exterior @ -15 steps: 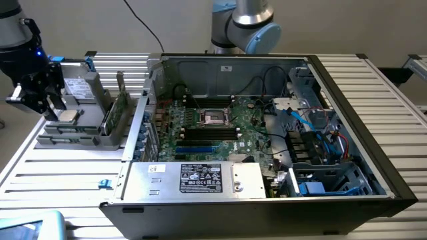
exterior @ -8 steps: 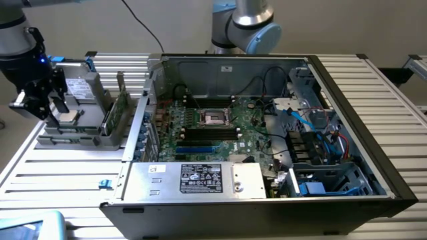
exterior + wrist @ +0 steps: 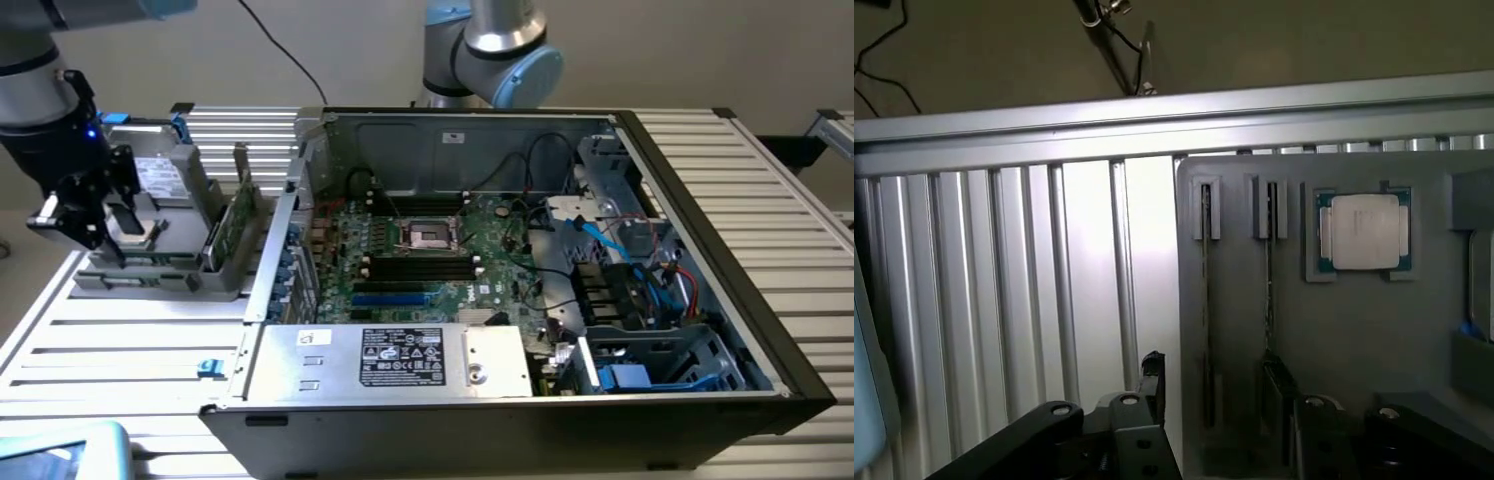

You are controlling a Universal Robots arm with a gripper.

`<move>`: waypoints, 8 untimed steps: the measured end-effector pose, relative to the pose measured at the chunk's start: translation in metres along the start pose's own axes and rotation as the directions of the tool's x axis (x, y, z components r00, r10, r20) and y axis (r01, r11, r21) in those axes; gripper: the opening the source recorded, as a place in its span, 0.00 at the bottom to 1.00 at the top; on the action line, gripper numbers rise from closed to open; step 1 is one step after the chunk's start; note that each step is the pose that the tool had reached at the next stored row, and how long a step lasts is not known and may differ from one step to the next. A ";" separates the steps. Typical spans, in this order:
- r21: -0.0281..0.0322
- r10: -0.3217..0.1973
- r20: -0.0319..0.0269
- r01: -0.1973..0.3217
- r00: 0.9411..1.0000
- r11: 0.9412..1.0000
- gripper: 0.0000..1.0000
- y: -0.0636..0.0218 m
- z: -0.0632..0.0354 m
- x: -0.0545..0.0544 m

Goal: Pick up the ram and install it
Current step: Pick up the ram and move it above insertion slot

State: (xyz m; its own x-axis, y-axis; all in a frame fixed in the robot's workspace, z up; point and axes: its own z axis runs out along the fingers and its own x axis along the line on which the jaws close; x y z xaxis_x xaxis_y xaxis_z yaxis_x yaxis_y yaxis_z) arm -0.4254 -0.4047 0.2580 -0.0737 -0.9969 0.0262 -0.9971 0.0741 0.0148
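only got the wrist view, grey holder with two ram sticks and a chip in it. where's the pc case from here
Observer: The open pc case sits to the exterior view's right of the grey holder.
Operator: where are the ram slots
Observer: The black slots lie mid-motherboard, beside the square socket.
Operator: where's my gripper over the holder
Observer: The gripper hangs over the holder's end at the exterior view's left, away from the case.
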 end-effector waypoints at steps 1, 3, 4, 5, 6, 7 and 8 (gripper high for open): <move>0.004 0.000 0.000 0.000 1.000 1.000 0.51 0.0000 0.0013 0.000; 0.006 -0.003 0.000 0.003 1.000 1.000 0.51 0.0000 0.0038 0.000; 0.007 -0.010 0.000 0.010 1.000 1.000 0.51 0.0000 0.0052 0.000; 0.007 -0.020 -0.001 0.020 1.000 1.000 0.51 0.0000 0.0069 0.000; 0.007 -0.032 -0.001 0.032 0.999 0.999 0.51 0.0000 0.0084 0.000; 0.008 -0.043 -0.001 0.043 0.999 0.999 0.51 0.0000 0.0099 0.000; 0.008 -0.050 -0.001 0.050 0.999 0.999 0.51 0.0000 0.0110 0.000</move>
State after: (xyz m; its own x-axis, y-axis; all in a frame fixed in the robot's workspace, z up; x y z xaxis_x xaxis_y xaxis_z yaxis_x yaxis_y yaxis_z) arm -0.4256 -0.4054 0.2470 -0.0241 -0.9994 0.0264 -0.9997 0.0244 0.0085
